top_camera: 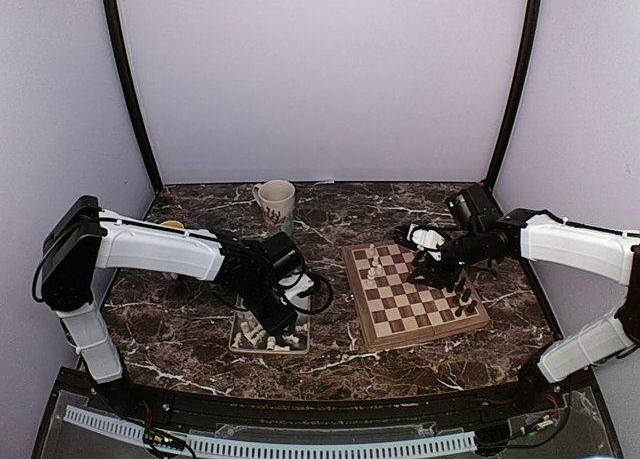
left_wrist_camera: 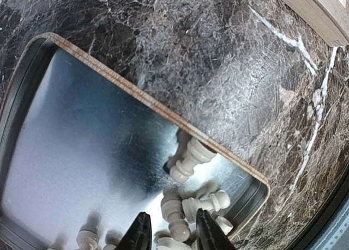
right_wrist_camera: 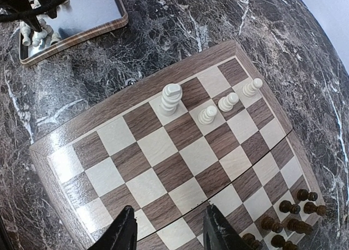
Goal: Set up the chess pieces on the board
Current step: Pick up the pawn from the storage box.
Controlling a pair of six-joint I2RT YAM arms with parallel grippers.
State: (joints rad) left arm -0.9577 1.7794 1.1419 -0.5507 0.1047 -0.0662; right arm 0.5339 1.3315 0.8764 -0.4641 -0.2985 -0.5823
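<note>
While the dark marble tabletop [top_camera: 330,209] carries everything, the board [top_camera: 415,304] lies slightly skewed on its right half, near the front edge. The silver metal tray [left_wrist_camera: 136,92] sits to the left of the board, also close to the front edge, and a white mug [top_camera: 277,201] stands by the far edge. The left gripper [left_wrist_camera: 173,235] hangs low over a corner of the tray. Its jaws are partly apart and grip nothing that shows, with loose cream-white chess pieces [left_wrist_camera: 188,160] lying beneath them. The right gripper [right_wrist_camera: 170,228] hovers above the board, jaws apart and empty. One tall cream piece [right_wrist_camera: 170,99] and three cream pawns [right_wrist_camera: 228,102] stand near the board's far left corner. Dark brown chess pieces [right_wrist_camera: 289,217] cluster along its right edge.
</note>
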